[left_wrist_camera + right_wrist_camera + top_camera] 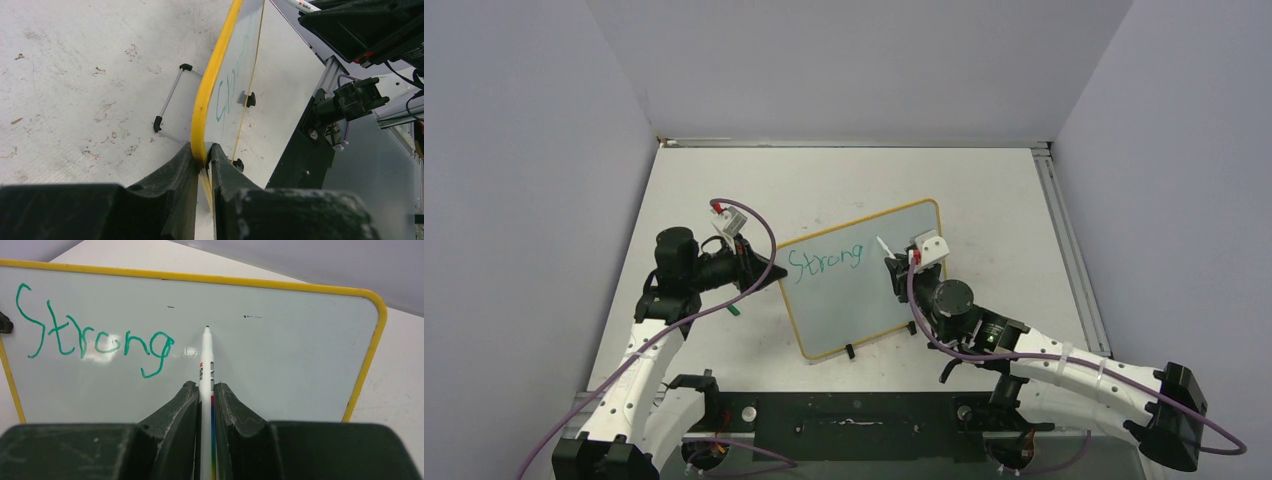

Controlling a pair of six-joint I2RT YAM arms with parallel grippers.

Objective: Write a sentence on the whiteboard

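My right end effector (206,390) is clamped on a white marker (206,357). The barrel runs straight out between the fingers, and its tip sits ahead of them, just right of the last green letter. My left end effector (202,156) is pinched together on the yellow frame of the whiteboard (235,75), which stands tilted on the tabletop (75,75) between the two arms. The sentence (95,340), ahead and to the left of the right end effector, reads only "Strong".

I judge the board light and stiff, with a glossy face, so it is likely to tip or slide under pen pressure. The frame edge is the sensible place to hold it. A single thin edge grip may let it pivot, though, so I would press lightly. The marker is slim and smooth and could slip back through the fingers if pushed hard.

The right wrist view gives me the lettering and the tip, but not whether the tip touches. The left wrist view shows the frame grip edge-on and a wire stand (170,102) behind the board, which I cannot find from overhead. Only the overhead view shows both arms flanking the board.
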